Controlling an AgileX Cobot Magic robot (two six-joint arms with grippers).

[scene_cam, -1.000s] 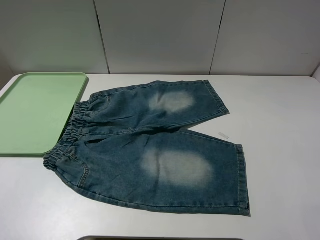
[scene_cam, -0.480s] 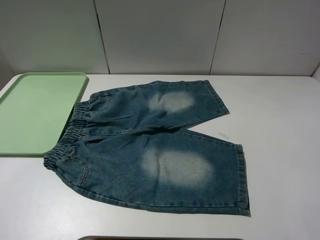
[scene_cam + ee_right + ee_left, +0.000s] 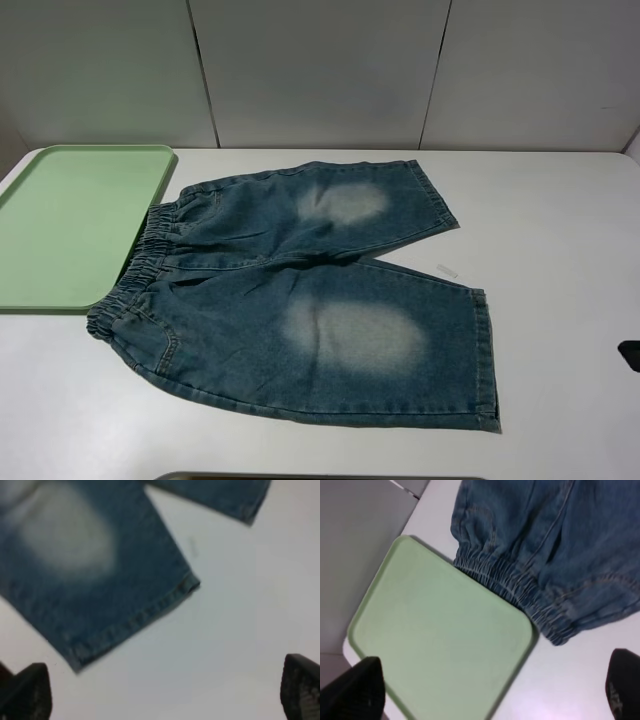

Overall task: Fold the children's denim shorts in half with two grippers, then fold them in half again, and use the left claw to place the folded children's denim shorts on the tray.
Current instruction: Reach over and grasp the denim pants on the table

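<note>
Blue-grey denim shorts (image 3: 300, 300), pale-green tray (image 3: 70, 220), white bench (image 3: 560, 230).
From my console I see the denim shorts washed unevenly, with a pale faded patch on each leg and lighter stitching along the gathered waistband. The tray and bench are plain, the wall (image 3: 320, 70) is grey with dark seams, and the left pincer (image 3: 490, 695) and right pincer (image 3: 164, 692) are black.

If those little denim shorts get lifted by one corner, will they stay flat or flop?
Probably flop: the shorts lie limp and wrinkled, with a gathered elastic waistband. Likely light, lying so thin and flat. Pushed, they would more likely bunch than slide on the table.
</note>
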